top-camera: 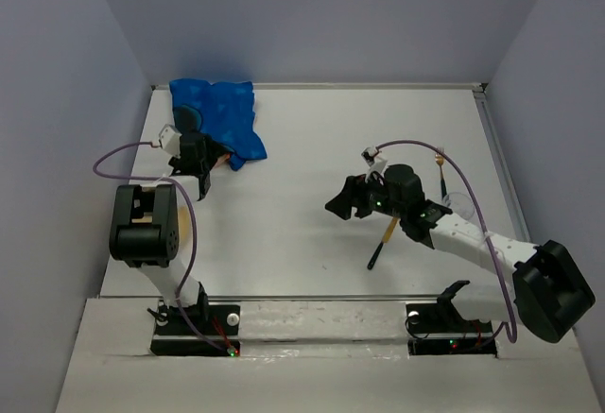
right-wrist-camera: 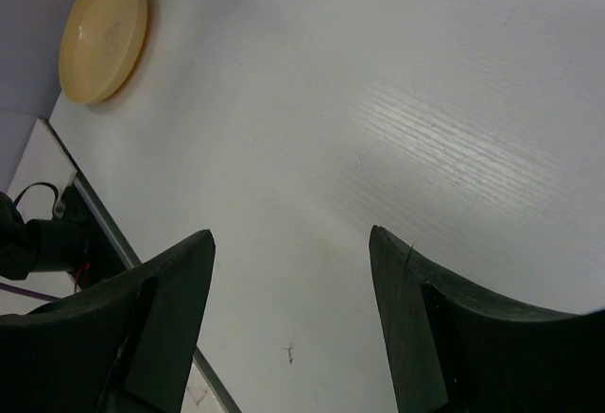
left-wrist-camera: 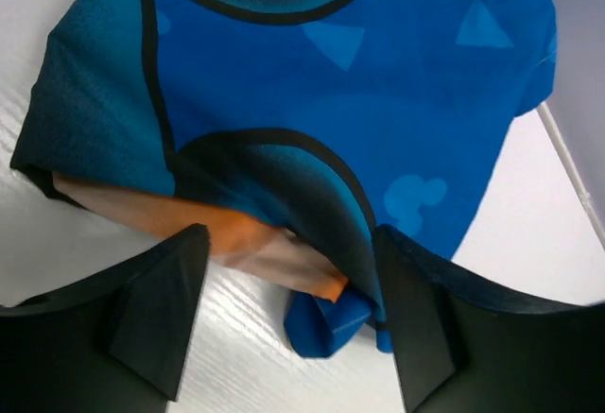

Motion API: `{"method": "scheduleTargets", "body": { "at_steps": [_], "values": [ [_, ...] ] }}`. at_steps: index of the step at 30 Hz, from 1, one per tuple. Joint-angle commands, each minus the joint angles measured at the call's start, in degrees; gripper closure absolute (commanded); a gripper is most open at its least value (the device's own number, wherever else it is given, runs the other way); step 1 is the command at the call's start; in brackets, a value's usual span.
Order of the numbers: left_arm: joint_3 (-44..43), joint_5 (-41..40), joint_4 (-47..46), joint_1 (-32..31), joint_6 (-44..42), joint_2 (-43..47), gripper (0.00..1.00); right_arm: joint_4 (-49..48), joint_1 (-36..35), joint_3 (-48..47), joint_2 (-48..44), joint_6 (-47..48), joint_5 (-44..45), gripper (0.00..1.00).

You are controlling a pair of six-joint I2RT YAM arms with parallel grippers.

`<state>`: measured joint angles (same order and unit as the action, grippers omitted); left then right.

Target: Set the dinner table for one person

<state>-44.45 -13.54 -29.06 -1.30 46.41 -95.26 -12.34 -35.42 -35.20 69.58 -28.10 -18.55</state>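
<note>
With the right gripper [right-wrist-camera: 291,238] gaping empty, the left gripper [left-wrist-camera: 288,238], likewise wide and empty astride the bunched placemat [left-wrist-camera: 378,101], risks pinching one fold only.

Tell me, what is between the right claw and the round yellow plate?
Nothing. In the right wrist view, only bare flat white tabletop lies between the open right claw and the round yellow plate.

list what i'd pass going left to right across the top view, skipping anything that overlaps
cloth → right fingers → wooden-handled utensil → thin utensil → right elbow
</note>
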Motion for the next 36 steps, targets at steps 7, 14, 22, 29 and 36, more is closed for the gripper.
{"method": "scheduleTargets", "body": {
  "at_steps": [7, 14, 22, 29, 36],
  "values": [
    [-3.19, 1.67, -7.85, 0.86, -0.27, -4.67, 0.67, -4.8, -2.02, -2.59, 2.22, -0.91, -0.26, 0.28],
    [-6.35, 3.78, -8.55, 2.53, -2.38, -5.72, 1.0, -5.33, -3.25, -4.7, 5.47, -1.17, 0.35, 0.28],
    [-5.03, 5.01, -8.83, 2.53, -1.51, -7.11, 0.01, -5.33, -3.78, -8.3, 8.55, -1.0, 0.79, 0.27],
    [-8.02, 6.86, -5.92, 2.62, 0.25, -10.99, 0.01, -4.71, -4.31, -9.09, 9.16, -0.56, 1.93, 0.27],
    [-10.75, 6.25, -6.89, 2.62, -0.71, -13.19, 0.58, -4.19, -4.31, -10.68, 11.36, -0.56, 1.76, 0.27]
  ]
}}
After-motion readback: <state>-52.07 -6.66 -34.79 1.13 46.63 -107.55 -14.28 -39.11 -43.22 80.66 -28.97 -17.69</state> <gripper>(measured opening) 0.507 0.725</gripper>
